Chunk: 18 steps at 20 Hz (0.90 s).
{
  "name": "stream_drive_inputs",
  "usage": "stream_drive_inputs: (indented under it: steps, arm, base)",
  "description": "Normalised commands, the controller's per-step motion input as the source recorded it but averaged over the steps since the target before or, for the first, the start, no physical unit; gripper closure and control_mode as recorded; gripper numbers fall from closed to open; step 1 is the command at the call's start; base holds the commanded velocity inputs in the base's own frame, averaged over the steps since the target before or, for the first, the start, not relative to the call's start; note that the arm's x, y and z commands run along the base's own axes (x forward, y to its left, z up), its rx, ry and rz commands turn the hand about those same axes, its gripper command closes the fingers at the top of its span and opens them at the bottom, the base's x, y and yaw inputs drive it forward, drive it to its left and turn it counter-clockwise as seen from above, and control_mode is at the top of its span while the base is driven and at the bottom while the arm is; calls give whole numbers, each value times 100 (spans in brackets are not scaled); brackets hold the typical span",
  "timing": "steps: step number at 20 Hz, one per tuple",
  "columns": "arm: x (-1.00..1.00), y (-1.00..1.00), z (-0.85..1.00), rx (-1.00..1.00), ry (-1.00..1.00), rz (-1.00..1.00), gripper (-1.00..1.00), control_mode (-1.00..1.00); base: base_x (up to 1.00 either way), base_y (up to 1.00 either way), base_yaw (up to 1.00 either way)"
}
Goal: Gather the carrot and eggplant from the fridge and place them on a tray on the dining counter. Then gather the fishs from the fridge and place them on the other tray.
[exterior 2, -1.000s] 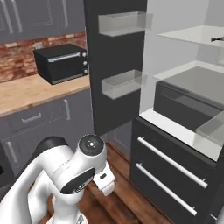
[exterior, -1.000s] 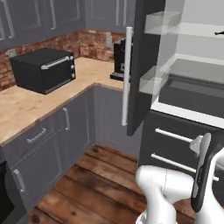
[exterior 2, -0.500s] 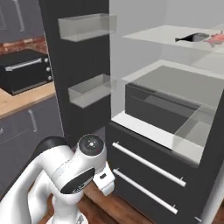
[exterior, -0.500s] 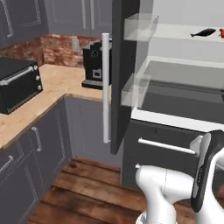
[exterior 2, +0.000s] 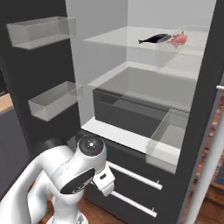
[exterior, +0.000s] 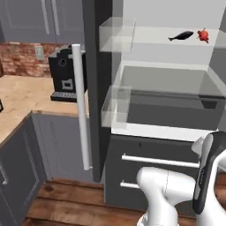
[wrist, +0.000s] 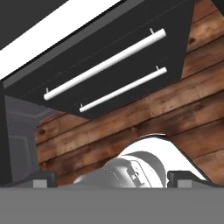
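The fridge [exterior: 145,172] stands in front of me with both doors swung open. On its upper glass shelf [exterior 2: 113,39] lies a slim dark fish [exterior: 181,35] [exterior 2: 154,39], and beside it to the right sits a small red-pink item [exterior: 203,35] [exterior 2: 178,40] that I cannot identify. My gripper [wrist: 113,179] hangs low over the wooden floor, facing the fridge's two drawer bars [wrist: 105,65]. Its dark fingertips [wrist: 43,178] stand wide apart, open and empty. The carrot, eggplant, trays and dining counter are out of view.
The left fridge door [exterior: 99,88] juts toward me with clear bins [exterior: 115,108] and a long pale handle [exterior: 80,106]. The right door carries a clear bin [exterior 2: 168,138] and a handle [exterior 2: 208,179]. A black coffee machine [exterior: 65,73] stands on the wood counter [exterior: 22,103].
The whole picture has shifted: the base has moved to face the open fridge, which is now larger and centred, and the toaster oven has left the view. The arm keeps its folded pose, gripper still open.
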Motion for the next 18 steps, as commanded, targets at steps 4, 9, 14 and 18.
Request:
stream_drive_inputs:
  steps: [4,9,14,18]
  arm:
    - [0,0,0,0,0,0,-100,100]
    - [0,0,0,0,0,0,-100,100]
    - [0,0,0,0,0,0,-100,100]
    - [0,0,0,0,0,0,-100,100]
  base:
    - [61,1,-25]
    - [53,18,-21]
    - [39,16,-26]
    - [39,18,-29]
